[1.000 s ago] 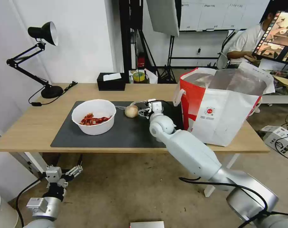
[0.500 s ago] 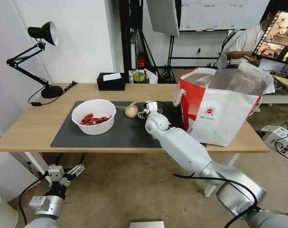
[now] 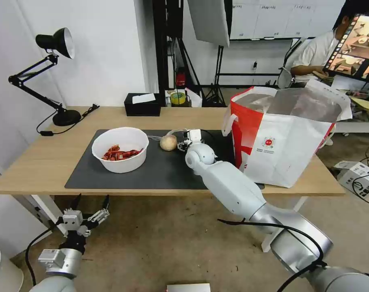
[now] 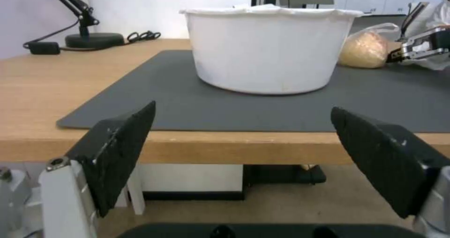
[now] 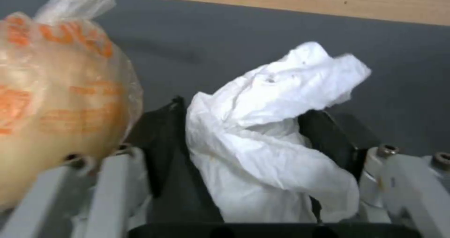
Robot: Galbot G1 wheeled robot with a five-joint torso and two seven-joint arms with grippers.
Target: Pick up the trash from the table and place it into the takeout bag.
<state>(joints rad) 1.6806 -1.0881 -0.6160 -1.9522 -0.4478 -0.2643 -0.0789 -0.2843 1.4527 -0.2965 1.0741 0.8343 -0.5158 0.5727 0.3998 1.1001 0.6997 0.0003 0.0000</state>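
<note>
Closing right gripper (image 5: pixel 248 153) around crumpled tissue (image 5: pixel 276 125) mid-mat on desk (image 3: pixel 38 162), just beside wrapped ball (image 5: pixel 56 101). Soft, featherlight, compressible; pinching the bulk looks best, thin edges likely tearing. Idling left gripper (image 4: pixel 244 160) wide open below desk's front edge.
</note>
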